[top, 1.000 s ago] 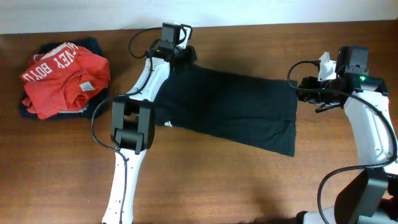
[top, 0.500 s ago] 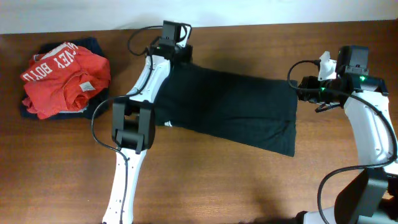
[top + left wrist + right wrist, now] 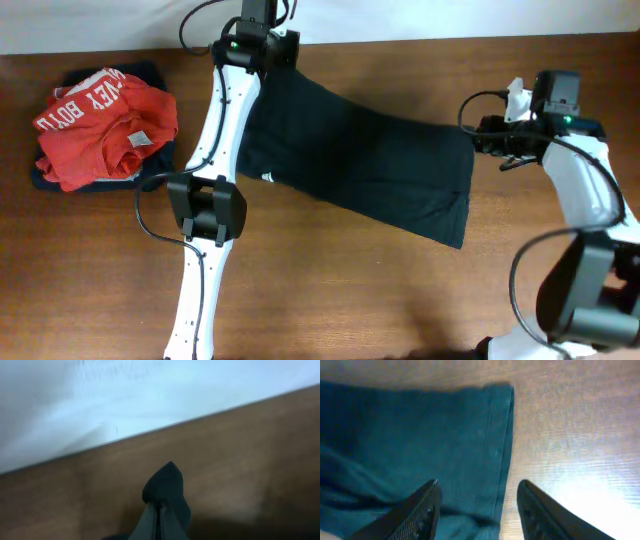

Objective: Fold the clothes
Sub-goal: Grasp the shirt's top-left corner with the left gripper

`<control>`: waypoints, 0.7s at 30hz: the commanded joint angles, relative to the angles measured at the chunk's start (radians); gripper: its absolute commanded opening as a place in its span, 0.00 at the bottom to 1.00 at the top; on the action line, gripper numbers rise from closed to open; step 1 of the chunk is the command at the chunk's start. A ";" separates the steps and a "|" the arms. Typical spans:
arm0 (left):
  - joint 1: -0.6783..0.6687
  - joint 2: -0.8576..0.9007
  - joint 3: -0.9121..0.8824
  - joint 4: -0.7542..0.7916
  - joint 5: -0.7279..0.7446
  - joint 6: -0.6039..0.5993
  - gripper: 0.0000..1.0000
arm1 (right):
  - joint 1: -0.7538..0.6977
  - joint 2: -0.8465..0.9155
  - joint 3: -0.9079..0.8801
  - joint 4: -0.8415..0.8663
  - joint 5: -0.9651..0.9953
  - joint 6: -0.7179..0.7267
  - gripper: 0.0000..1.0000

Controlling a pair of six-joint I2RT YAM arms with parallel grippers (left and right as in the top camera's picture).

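Observation:
The black garment (image 3: pixel 360 165) lies spread on the brown table, with a small white tag at its left edge. My left gripper (image 3: pixel 272 50) is at the table's far edge, shut on the garment's far-left corner; the left wrist view shows the pinched black cloth (image 3: pixel 167 492) sticking out between the closed fingers (image 3: pixel 161 510). My right gripper (image 3: pixel 478 140) is open just above the garment's far-right corner. In the right wrist view the open fingers (image 3: pixel 477 502) straddle the garment's hem (image 3: pixel 502 450).
An orange-red shirt with white lettering (image 3: pixel 105 125) lies on a navy-blue garment (image 3: pixel 145 72) at the far left. A white wall (image 3: pixel 125 395) runs along the table's far edge. Bare wood (image 3: pixel 400 290) fills the front of the table.
My left gripper has moved toward the far edge and a little left, pulling the garment's far-left corner with it. My right gripper has moved slightly lower.

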 commanded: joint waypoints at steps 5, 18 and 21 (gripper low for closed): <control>0.002 0.005 0.018 -0.099 -0.014 -0.008 0.01 | -0.006 0.141 0.011 0.158 -0.048 -0.010 0.52; 0.002 0.005 0.018 -0.129 -0.015 -0.008 0.01 | -0.006 0.315 0.011 0.349 -0.002 -0.009 0.52; 0.002 0.005 0.018 -0.132 -0.015 -0.008 0.01 | -0.006 0.327 0.011 0.374 -0.002 -0.009 0.52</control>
